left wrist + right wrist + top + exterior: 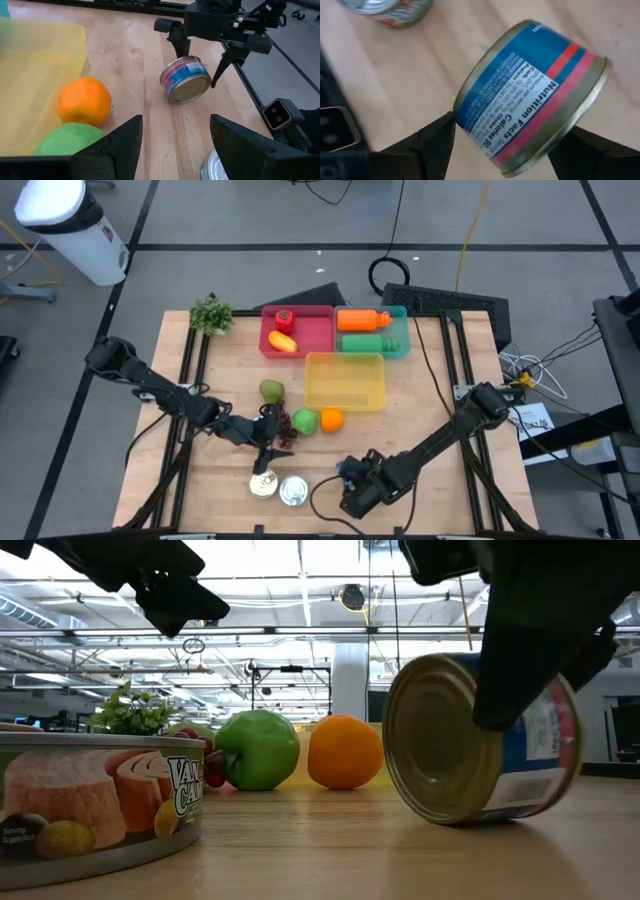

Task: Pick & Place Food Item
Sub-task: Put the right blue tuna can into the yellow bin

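Blue can (530,95) tipped on its side, lower middle of high view, resting on wood surface (420,410). Right end effector (200,55) straddles it, fingers spread, one each side, can not lifted. Second can (264,484) upright just left, in lower centre. Left end effector (268,448) hovers well above the table, fingers spread, gripping nothing. Green apple (305,421) and orange (331,419) sit beside yellow bin (345,380), mid frame.
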Available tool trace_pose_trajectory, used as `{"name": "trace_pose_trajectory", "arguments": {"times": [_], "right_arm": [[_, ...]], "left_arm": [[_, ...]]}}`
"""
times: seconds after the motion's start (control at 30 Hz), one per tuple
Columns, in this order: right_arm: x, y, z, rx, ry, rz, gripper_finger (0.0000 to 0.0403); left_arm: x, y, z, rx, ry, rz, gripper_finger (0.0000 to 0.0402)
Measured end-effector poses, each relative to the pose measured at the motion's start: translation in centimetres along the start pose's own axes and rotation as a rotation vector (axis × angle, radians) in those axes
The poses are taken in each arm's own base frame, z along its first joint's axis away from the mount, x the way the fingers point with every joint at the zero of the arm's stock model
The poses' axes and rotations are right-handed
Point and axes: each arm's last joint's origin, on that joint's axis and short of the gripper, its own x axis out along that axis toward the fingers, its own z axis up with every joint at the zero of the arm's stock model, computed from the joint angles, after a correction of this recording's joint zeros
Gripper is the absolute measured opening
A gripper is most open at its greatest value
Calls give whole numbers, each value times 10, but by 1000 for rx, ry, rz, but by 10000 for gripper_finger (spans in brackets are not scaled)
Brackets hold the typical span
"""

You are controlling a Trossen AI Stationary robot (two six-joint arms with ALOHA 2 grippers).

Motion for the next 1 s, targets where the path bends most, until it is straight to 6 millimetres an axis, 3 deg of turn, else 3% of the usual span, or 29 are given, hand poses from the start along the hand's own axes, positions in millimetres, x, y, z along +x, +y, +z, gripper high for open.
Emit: {"name": "trace_pose_trajectory", "arguments": {"times": [0.17, 0.5, 0.7, 1.0], "right_arm": [[4, -3, 5, -7, -57, -41, 265], [6, -5, 11, -31, -215, -80, 192], [9, -10, 14, -78, -263, -103, 189], [-50, -14, 33, -178, -470, -122, 189]], "left_arm": [[0, 0, 0, -6, -2, 5, 241], [0, 0, 0, -4, -2, 5, 241], [0, 0, 0, -4, -1, 5, 241], [0, 0, 0, 21, -3, 5, 241]]}}
